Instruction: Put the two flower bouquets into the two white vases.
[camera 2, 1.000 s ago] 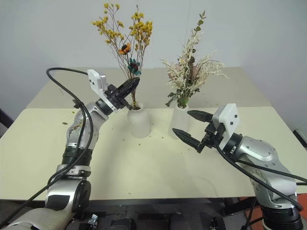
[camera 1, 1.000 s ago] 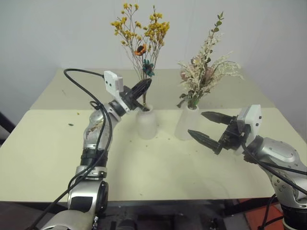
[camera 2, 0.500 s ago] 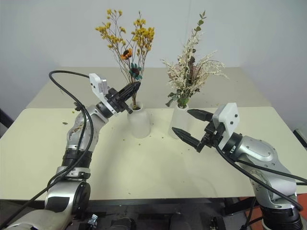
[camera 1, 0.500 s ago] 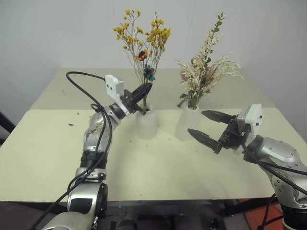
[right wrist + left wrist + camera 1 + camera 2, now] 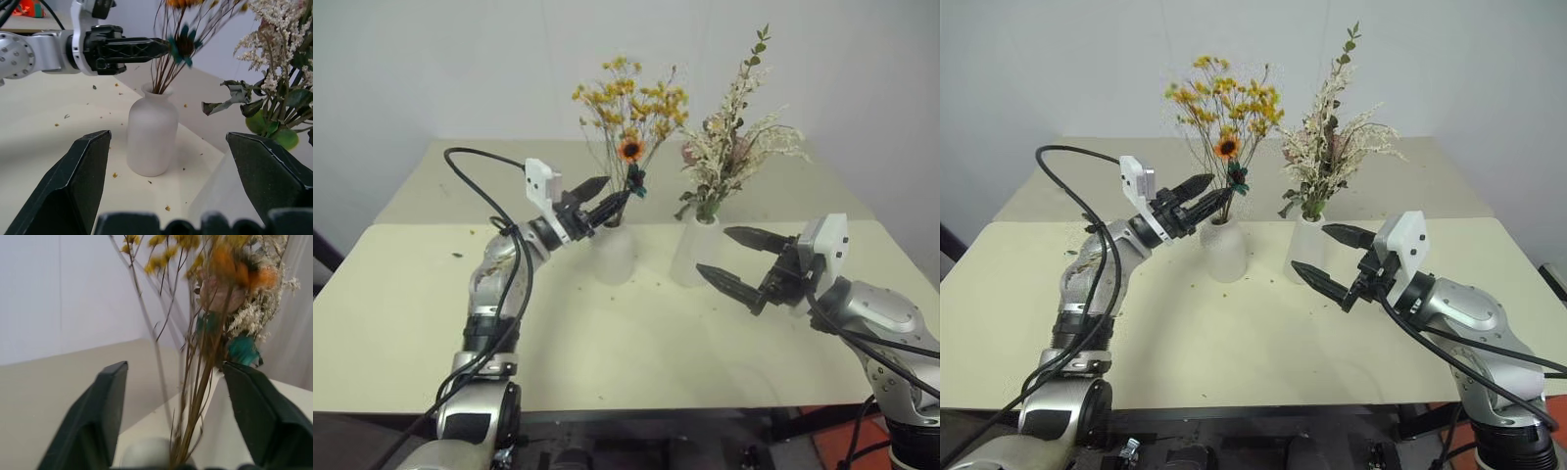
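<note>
A: Where are the bouquets?
B: The yellow bouquet (image 5: 631, 113) stands with its stems in the round vase (image 5: 613, 250). The cream bouquet (image 5: 734, 147) stands in the cone vase (image 5: 694, 253) just to the right. Both vases sit upright, near each other, on the worktop (image 5: 401, 294).

A: Is the left claw (image 5: 604, 198) holding the yellow one?
B: No. Its fingers are spread, and the stems pass through the gap just above the vase mouth. In the left wrist view the stems (image 5: 195, 396) run between the two fingers (image 5: 105, 406) with space on each side.

A: And the right claw (image 5: 735, 260)?
B: Released too, fingers wide apart, grasping nothing. It hangs above the worktop in front of the cone vase, apart from it, pointing toward the vases.

A: Anything else on the worktop?
B: Small bits of dried flower lie scattered round the round vase, seen in the right wrist view (image 5: 115, 175).
</note>
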`<action>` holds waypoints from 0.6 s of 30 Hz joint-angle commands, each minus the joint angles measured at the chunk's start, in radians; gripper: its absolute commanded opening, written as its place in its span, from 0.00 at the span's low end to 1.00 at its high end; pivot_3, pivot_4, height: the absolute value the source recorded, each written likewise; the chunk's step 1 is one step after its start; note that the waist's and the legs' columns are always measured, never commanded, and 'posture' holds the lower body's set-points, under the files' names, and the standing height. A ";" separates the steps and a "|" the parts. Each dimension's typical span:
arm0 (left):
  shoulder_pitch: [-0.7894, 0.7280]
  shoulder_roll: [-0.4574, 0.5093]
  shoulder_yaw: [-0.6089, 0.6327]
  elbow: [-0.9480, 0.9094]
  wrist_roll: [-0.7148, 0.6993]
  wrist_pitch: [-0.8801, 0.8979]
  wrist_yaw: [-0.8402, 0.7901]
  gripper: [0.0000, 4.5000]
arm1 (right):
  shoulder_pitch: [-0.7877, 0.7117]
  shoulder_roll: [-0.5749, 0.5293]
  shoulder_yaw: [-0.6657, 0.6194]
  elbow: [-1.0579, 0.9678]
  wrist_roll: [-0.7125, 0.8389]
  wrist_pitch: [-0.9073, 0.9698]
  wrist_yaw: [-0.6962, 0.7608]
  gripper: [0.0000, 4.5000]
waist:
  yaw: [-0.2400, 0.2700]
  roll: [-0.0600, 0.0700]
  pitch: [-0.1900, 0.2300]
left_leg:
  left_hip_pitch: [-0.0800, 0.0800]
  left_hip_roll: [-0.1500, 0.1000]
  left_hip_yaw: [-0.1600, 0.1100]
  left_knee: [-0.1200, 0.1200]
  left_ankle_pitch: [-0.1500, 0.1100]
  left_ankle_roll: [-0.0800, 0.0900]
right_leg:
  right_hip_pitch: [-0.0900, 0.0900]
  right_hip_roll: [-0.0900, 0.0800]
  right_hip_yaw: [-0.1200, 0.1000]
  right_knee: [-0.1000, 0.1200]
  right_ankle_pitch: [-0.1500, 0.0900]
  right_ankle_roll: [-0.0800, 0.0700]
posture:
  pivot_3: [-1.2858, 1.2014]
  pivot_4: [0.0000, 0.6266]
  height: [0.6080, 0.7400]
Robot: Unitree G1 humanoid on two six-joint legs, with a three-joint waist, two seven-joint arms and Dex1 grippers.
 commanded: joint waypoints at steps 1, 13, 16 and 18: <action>0.058 0.070 0.033 -0.159 -0.046 0.090 0.018 1.00 | 0.006 0.005 -0.033 0.006 -0.006 -0.050 0.019 0.99 | -0.002 0.000 0.000 | 0.000 0.000 0.000 0.000 0.000 0.000 | 0.000 0.000 0.000 0.000 0.000 0.000 | 0.52 0.24 1.00; 0.266 0.376 0.181 -0.370 -0.199 0.260 -0.103 1.00 | -0.033 -0.006 -0.019 -0.002 0.006 -0.012 0.022 0.99 | 0.002 0.000 0.000 | 0.000 0.001 0.000 0.000 0.000 0.000 | 0.000 0.000 0.000 0.000 0.000 0.000 | 0.52 0.24 1.00; 0.302 0.455 0.203 -0.367 -0.216 0.255 -0.179 1.00 | -0.038 -0.012 -0.023 -0.003 0.011 0.002 0.023 0.99 | 0.001 0.000 0.000 | 0.000 0.001 0.000 0.000 0.000 0.000 | -0.001 0.000 0.000 0.000 -0.001 -0.001 | 0.52 0.24 1.00; 0.321 0.498 0.226 -0.364 -0.234 0.248 -0.231 1.00 | -0.040 -0.016 -0.027 -0.001 0.016 0.012 0.025 0.99 | 0.001 0.000 0.000 | 0.000 0.001 0.000 0.000 0.000 0.000 | -0.001 0.000 0.000 0.000 -0.001 -0.001 | 0.52 0.24 1.00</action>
